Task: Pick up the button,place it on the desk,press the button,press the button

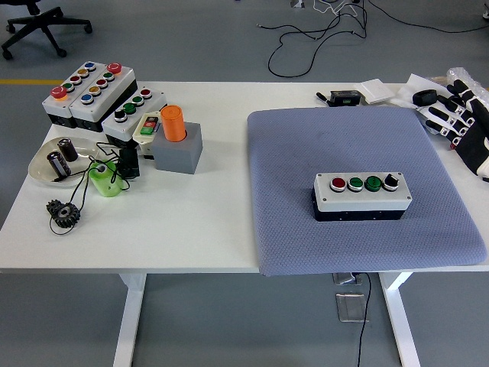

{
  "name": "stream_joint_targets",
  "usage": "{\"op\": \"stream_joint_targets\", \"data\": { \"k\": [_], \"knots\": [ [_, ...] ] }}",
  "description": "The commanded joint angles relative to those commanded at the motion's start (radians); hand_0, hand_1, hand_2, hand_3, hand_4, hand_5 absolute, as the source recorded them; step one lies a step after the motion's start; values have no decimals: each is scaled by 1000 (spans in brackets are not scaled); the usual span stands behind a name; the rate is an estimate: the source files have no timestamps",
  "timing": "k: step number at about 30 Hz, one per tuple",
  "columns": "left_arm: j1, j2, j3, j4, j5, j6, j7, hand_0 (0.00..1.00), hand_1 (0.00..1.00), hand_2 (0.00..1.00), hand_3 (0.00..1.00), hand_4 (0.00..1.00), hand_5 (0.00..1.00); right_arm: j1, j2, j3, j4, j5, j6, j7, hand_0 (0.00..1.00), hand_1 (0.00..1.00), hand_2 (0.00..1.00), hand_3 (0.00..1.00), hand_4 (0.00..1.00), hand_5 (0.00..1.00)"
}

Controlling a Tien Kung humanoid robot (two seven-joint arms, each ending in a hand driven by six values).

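Observation:
A white and black button box [361, 196] with one red button, two green buttons and a black knob lies on the grey-blue mat [306, 145] at the right of the table. My right hand [463, 120] is at the picture's right edge, beyond the mat's far right corner, fingers spread and holding nothing. It is well apart from the button box. The left arm is out of view.
At the far left stand more button boxes [90, 90], a grey block with an orange cylinder [174, 123], a white dish [46, 170] with small parts, a green part [105, 179] and a black gear [63, 212]. Small items [348, 96] lie at the far right.

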Motion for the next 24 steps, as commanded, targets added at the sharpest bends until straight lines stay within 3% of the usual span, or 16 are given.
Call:
{"op": "stream_joint_targets", "data": {
  "k": [11,12,24],
  "knots": [
    [2,-3,6,0,-3,1,0,605,521,478,470,285,985,-31,0,31,-42,-12,46,-2,816,776,828,846,761,612],
    [4,-4,9,1,-4,1,1,605,520,480,470,284,985,-39,1,36,-49,-14,63,-5,778,752,798,831,753,612],
    [12,-8,40,-1,-12,-4,5,605,521,489,470,285,985,-101,12,88,-92,-71,159,40,718,715,790,821,735,595]
  ]
}}
